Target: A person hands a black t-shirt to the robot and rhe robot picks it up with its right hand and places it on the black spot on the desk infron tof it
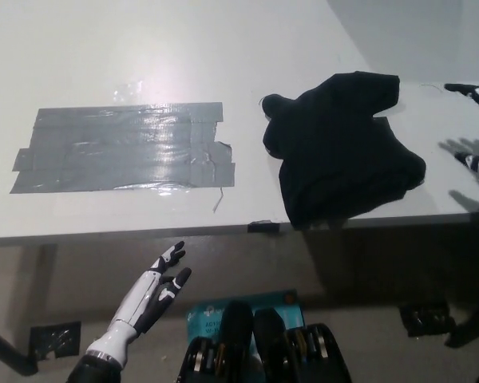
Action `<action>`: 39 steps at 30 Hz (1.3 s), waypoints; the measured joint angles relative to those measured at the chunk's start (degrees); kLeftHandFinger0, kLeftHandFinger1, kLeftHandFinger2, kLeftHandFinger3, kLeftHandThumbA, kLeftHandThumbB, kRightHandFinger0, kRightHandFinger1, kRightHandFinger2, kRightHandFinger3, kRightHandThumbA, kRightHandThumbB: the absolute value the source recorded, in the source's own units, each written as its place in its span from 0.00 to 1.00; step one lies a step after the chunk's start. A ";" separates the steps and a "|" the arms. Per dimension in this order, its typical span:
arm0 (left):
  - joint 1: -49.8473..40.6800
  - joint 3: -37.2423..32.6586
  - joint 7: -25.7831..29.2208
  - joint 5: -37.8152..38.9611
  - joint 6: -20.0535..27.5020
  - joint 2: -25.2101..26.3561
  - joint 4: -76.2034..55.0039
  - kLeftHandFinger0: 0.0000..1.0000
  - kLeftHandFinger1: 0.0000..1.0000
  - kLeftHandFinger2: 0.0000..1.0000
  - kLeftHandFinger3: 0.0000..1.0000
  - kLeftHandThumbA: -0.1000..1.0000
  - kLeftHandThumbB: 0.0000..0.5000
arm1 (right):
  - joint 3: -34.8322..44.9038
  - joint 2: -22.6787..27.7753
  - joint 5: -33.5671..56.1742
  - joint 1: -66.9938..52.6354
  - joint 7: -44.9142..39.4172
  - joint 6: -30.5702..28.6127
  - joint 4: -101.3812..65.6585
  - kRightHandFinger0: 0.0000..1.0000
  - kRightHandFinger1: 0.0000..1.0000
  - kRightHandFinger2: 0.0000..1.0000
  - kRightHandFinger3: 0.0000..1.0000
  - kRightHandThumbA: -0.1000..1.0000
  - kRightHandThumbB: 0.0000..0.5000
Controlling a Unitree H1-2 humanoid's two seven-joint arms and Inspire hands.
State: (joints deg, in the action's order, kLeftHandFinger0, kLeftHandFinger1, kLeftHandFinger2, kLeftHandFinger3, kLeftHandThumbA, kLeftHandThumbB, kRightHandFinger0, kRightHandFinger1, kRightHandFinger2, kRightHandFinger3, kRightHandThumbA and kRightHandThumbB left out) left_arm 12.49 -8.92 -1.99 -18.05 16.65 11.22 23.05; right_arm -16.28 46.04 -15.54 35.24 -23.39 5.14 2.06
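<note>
A crumpled black t-shirt lies on the white desk at its right front, reaching the front edge, with nothing holding it. The dark taped patch is on the desk's left half, well apart from the shirt. My black right hand shows only as fingertips at the picture's right edge, spread apart and clear of the shirt. Below the desk's front edge at lower left rests my white left hand, open and holding nothing.
The desk's front edge runs across the picture's middle, with a small black clip on it near the shirt. A blue box lies on the floor below.
</note>
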 measured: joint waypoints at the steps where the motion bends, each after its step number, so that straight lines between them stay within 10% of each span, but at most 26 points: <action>1: 0.02 0.01 0.00 0.02 0.00 0.01 0.03 1.00 1.00 1.00 1.00 1.00 1.00 | 1.65 0.10 1.55 -1.43 -0.14 0.41 -1.75 1.00 1.00 1.00 1.00 0.76 1.00; 14: 0.18 -0.01 -0.01 0.30 0.05 -0.02 0.11 1.00 1.00 1.00 1.00 1.00 1.00 | 12.48 -5.10 14.08 -17.78 2.03 1.58 -22.72 1.00 1.00 1.00 1.00 1.00 1.00; 26: -2.96 -0.40 -0.44 1.96 1.64 -0.23 -1.08 1.00 1.00 1.00 1.00 1.00 1.00 | 14.67 -34.48 26.65 -35.92 6.23 1.56 -24.69 1.00 1.00 1.00 1.00 1.00 0.75; 39: -8.27 -0.27 -0.91 3.97 3.11 -1.41 -2.28 1.00 1.00 1.00 1.00 1.00 1.00 | 14.20 -36.26 29.35 -39.37 5.34 1.55 -9.88 1.00 1.00 1.00 1.00 1.00 0.60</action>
State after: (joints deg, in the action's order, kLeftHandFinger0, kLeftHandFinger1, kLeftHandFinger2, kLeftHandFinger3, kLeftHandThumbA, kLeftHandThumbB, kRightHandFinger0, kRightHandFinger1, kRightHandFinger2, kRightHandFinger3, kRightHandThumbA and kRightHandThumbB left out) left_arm 4.23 -9.19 -2.90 -14.08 19.76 9.81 20.78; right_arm -2.08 9.78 13.81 -4.13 -18.05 6.69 -7.82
